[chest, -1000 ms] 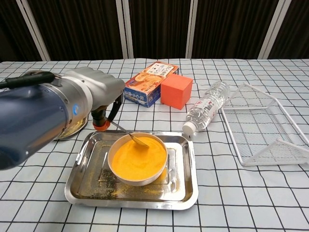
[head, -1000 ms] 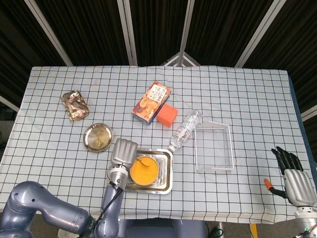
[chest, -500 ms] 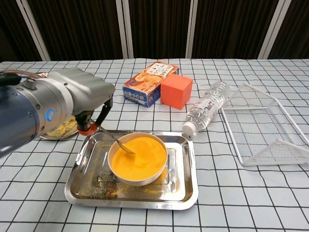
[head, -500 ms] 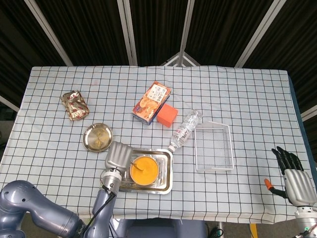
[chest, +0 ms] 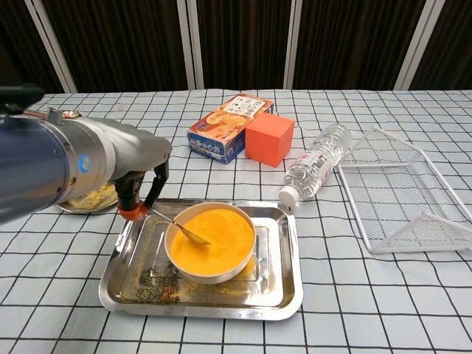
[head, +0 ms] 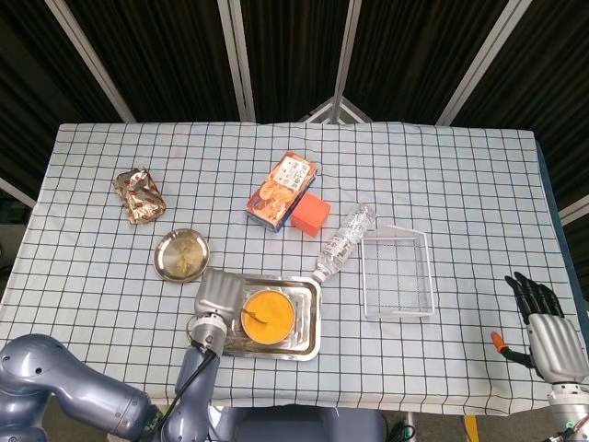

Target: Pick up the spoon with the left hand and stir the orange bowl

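— Head view first: where is the spoon (head: 255, 317)?
— Left hand (head: 219, 293) grips it at the left rim of the orange bowl (head: 268, 317), which sits in a steel tray (head: 308, 343) on the counter; right hand (head: 543, 324) idles far right, fingers spread, empty

— Chest view?
— Handle slants down from the left hand (chest: 136, 181) rightward, tip in the orange fill, so stirring sweeps right of the hand

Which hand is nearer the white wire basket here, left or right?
Right. The right hand hangs off the table's right edge, empty, just beyond the white wire basket. The left hand holds the spoon in the orange bowl, farther left.
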Controlling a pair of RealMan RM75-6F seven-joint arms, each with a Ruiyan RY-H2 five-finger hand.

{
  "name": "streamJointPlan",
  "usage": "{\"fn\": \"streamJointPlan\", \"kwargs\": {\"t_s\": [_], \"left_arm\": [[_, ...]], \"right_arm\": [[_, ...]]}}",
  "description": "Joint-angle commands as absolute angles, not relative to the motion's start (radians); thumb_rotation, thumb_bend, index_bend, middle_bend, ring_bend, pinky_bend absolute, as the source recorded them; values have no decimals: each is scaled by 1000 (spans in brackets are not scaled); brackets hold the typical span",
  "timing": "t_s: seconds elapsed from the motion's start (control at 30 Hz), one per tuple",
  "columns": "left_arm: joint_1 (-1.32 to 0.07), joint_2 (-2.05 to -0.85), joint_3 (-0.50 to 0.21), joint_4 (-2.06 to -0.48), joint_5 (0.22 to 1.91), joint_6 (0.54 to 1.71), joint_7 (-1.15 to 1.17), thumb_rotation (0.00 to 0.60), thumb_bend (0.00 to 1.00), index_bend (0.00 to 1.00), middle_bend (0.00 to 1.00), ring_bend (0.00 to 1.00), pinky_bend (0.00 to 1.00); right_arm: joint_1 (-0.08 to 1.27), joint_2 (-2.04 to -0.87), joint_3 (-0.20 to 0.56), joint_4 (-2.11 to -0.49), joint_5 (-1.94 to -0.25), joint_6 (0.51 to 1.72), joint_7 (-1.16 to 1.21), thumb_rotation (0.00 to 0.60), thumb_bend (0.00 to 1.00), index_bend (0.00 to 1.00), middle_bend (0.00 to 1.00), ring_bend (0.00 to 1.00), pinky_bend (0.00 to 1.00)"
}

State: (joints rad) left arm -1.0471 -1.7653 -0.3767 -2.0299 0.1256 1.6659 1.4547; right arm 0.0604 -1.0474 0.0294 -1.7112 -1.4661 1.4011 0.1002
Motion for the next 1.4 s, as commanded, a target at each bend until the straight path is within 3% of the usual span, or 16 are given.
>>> {"fn": "streamJointPlan", "kwargs": {"t_s": [0.03,0.47,1.0,1.27,1.4], "left_arm": [[-1059,-1744,-458,-2044,24,1658,1451,600,792,874,1000,923,967],[-1096,-1697,-525,-2037,-120,1647,1447,600,792,874,1000,923,967],[-1126,-1684,-479,-2021,-154,1623,1414,600,792,870,1000,923,967],[-1122,-1675,-444,-2017,-81,1616,1351,600,793,870,1000,923,967],[-1106,-1674,-393,-2014,47,1610,1278,600,792,870,1000,923,967]], "right_arm": [[60,-1047,29,-1711,-1466,1401,100,600,359,0,0,0,0],[60,-1047,29,-1711,-1466,1402,98,600,360,0,0,0,0],[59,-1047,29,-1709,-1468,1403,99,600,360,0,0,0,0],[60,-1047,29,-1710,-1464,1400,96,600,360,0,0,0,0],[59,-1046,29,-1711,-1464,1401,96,600,360,0,0,0,0]]}}
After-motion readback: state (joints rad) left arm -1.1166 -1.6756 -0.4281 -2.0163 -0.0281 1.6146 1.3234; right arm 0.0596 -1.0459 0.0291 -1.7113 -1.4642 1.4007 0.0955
